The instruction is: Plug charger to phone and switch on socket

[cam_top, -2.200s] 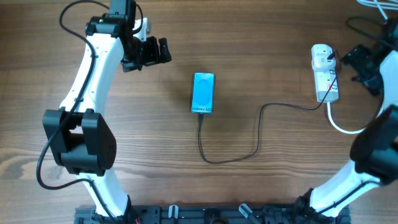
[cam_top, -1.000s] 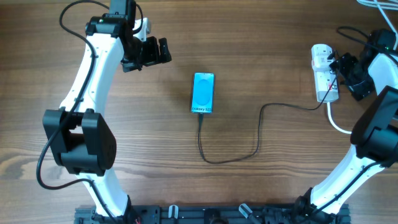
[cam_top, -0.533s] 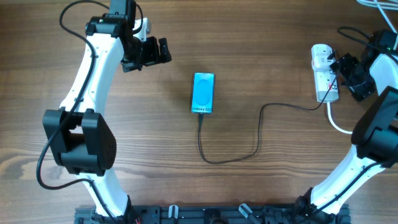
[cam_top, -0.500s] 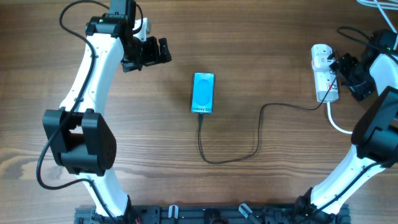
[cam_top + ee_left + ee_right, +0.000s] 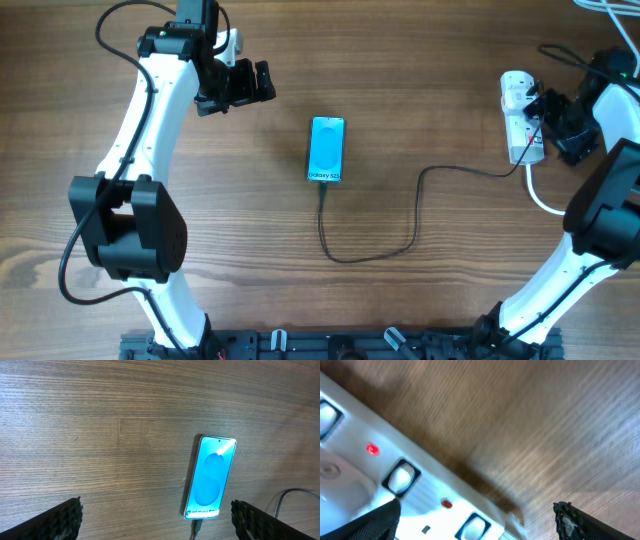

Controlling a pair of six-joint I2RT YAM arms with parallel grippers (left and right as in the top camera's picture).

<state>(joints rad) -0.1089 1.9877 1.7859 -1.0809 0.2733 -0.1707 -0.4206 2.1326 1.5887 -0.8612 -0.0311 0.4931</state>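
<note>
At the middle of the wooden surface (image 5: pixel 250 220), seen from overhead, the phone (image 5: pixel 327 150) lies flat. The charger (image 5: pixel 372 255) runs from its lower edge to the socket (image 5: pixel 516 120) at far right, so plugging looks done.

Left wrist: the left tool (image 5: pixel 155 520), spread wide and empty, hangs beside the phone.

Right wrist: the right tool (image 5: pixel 475 522), fingers apart, hovers close over the socket's switches. One red lamp (image 5: pixel 371 449) glows, but whether switching remains I cannot tell.

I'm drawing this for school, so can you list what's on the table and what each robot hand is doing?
phone: small flat teal-screen smartphone, face up, screen lit
charger: thin black cable, tip at the phone's bottom edge, looks plugged in
socket: white plastic power strip, far right; one red light glows
left gripper: open, empty, away from the phone
right gripper: open, beside the socket
</note>
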